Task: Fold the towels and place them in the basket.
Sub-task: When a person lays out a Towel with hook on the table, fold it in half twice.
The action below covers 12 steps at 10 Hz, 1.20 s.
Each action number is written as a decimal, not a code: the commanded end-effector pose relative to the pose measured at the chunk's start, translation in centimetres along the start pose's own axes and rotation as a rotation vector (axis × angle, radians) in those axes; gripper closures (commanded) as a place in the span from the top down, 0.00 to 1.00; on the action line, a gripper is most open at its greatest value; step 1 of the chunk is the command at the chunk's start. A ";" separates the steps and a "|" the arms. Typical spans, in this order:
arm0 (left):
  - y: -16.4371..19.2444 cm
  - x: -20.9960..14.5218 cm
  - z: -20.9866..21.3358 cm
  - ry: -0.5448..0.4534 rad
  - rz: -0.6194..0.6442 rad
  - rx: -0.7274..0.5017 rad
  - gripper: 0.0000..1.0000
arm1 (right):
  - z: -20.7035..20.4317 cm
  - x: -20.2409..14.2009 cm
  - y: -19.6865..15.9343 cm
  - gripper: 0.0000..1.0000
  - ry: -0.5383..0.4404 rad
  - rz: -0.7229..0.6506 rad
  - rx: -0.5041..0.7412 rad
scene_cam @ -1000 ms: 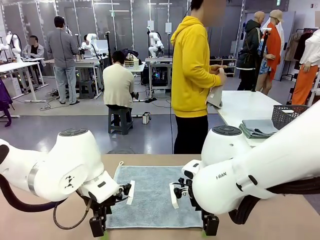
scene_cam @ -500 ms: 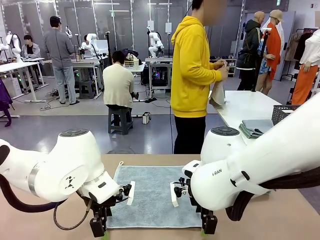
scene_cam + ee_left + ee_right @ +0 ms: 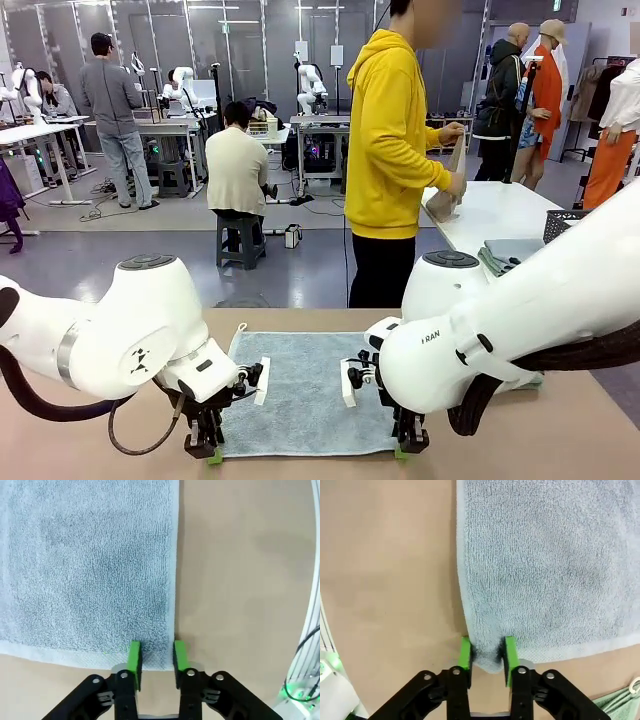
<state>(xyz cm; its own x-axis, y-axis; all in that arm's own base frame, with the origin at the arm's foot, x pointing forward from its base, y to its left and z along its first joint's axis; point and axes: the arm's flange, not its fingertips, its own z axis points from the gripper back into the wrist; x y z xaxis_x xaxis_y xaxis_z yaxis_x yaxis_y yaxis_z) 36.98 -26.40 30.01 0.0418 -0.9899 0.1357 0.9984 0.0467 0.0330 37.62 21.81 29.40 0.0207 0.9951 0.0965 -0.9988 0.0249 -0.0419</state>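
Right tool [image 3: 487,652] grips bunched towel [image 3: 545,555] corner, clearest in its wrist view.

Nubby grey-blue terry towel [image 3: 90,565] on smooth matt table [image 3: 240,580]; glossy white arm shells [image 3: 130,330].

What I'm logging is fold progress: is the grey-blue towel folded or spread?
Spread: the towel lies flat, one layer; the right gripper bunches just one corner.
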 end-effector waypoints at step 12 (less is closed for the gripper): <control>-0.1 0.6 6.2 -0.040 0.057 0.105 0.00 | 6.7 2.1 -0.4 0.00 -0.046 -0.041 -0.072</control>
<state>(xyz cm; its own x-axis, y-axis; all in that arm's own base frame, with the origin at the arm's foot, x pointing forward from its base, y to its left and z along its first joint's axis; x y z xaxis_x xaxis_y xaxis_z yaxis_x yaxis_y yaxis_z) 37.04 -26.27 34.90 0.0757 -0.9804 0.1816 0.9882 0.0981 0.1176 38.18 22.69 35.50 0.0436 0.9902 0.1325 -0.9929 0.0576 -0.1042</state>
